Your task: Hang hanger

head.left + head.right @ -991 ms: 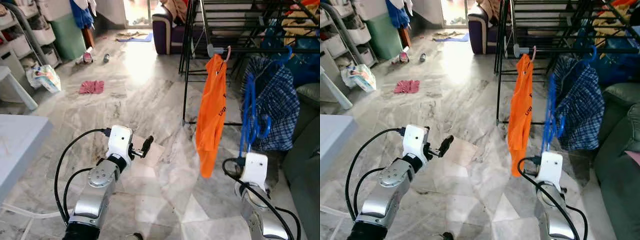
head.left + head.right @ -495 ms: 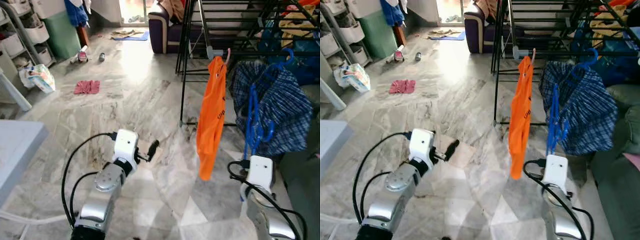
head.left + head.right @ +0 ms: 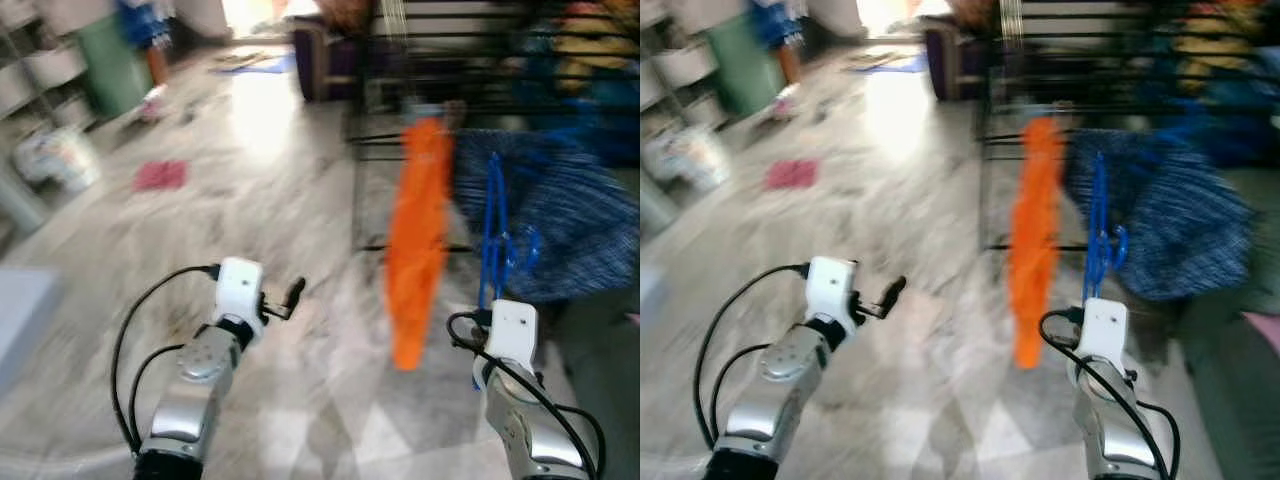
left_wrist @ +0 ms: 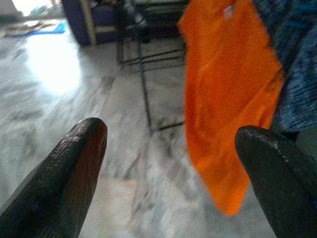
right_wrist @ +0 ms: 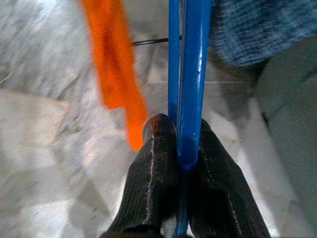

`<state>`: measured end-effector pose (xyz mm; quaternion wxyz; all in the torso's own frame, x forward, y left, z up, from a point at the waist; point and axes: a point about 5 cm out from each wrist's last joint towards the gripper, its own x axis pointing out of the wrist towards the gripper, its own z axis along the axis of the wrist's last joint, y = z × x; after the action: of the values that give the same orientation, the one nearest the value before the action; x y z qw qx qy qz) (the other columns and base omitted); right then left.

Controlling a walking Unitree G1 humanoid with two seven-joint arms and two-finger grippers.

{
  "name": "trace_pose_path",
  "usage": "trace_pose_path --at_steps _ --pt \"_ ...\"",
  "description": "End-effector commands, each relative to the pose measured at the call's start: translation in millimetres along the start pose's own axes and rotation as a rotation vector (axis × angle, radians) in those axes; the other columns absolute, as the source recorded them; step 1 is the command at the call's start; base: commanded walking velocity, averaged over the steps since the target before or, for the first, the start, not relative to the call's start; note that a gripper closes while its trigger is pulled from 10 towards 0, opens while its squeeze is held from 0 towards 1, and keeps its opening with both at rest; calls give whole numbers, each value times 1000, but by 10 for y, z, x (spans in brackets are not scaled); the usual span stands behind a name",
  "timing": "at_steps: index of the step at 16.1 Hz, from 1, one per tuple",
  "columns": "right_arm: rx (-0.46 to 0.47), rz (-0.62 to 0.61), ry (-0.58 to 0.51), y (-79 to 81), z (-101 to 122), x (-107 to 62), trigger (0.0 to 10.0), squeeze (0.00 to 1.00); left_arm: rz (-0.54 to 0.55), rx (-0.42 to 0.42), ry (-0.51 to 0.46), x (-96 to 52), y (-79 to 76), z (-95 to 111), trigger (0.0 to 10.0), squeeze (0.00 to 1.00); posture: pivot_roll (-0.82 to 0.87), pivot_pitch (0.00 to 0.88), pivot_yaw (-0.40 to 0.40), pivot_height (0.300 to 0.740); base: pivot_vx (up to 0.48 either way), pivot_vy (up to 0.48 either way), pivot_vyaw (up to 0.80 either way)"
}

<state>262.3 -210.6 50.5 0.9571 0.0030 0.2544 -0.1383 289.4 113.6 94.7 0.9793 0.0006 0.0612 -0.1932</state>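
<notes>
Blue plastic marks the job in hand: the right gripper [image 5: 179, 148] is clamped on a blue hanger [image 5: 190, 79], its two black fingers pinching the hanger's lower end while the rest stands upright above the wrist. In the blurred head views the hanger [image 3: 497, 235] rises in front of a checked blue garment [image 3: 575, 225] and just beside an orange shirt [image 3: 418, 235], both already hanging from the dark drying rack [image 3: 450, 90].

The hanger is in the grip and carried near the rack, but it is not yet on a bar; judging by these pictures, the lift and hooking-on are left to do. Its hook cannot be made out in the blur.

The left gripper [image 4: 171, 148] is held out over the marble floor [image 3: 270, 200], fingers spread wide and holding nothing, pointed towards the orange shirt.

Room is generous on the robot's left, where the floor lies bare but for a small red cloth [image 3: 160, 174] well away. On the right it is tighter: a green sofa [image 3: 1240, 350] sits near the right arm, and the hanging clothes crowd the rack.
</notes>
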Motion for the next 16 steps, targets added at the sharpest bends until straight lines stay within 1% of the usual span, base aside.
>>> trace_pose_path --at_steps 1,5,7,8,10,11,13,14,15,16 --pt "-1 -25 -16 -86 33 -3 10000 0 -30 -11 -8 24 -93 15 10000 0 -34 69 -2 740 360 -311 0" --pt "-15 -17 -12 -73 30 3 10000 0 -22 -21 3 20 -103 -4 10000 0 -31 68 -8 740 332 -342 0" --pt "-34 -52 -34 -138 52 -2 10000 0 -20 -24 6 13 -106 -12 10000 0 -33 68 -8 740 317 -358 0" --pt "-38 -89 -79 -213 121 -6 10000 0 -21 -24 9 13 -111 -16 10000 0 -34 68 -8 740 319 -356 0" --pt "-49 -94 -90 -236 151 -4 10000 0 -23 -23 9 16 -113 -15 10000 0 -38 68 -7 740 319 -356 0" --pt "-41 -110 -100 -257 173 -6 10000 0 -11 -7 17 21 -98 -21 10000 0 -39 67 -8 740 345 -330 0" --pt "-28 -131 -91 -277 173 -8 10000 0 -12 -9 18 22 -93 -22 10000 0 -39 66 -10 740 343 -330 0" --pt "-28 -127 -83 -278 162 -6 10000 0 -10 -9 18 21 -91 -23 10000 0 -40 67 -10 740 428 0 0" --pt "-33 -126 -71 -286 134 -6 10000 0 0 -33 25 15 -84 -31 10000 0 -40 67 -10 740 341 337 0" --pt "-31 -127 -66 -293 123 -5 10000 0 -1 -29 24 12 -83 -30 10000 0 -39 68 -11 740 341 337 0"
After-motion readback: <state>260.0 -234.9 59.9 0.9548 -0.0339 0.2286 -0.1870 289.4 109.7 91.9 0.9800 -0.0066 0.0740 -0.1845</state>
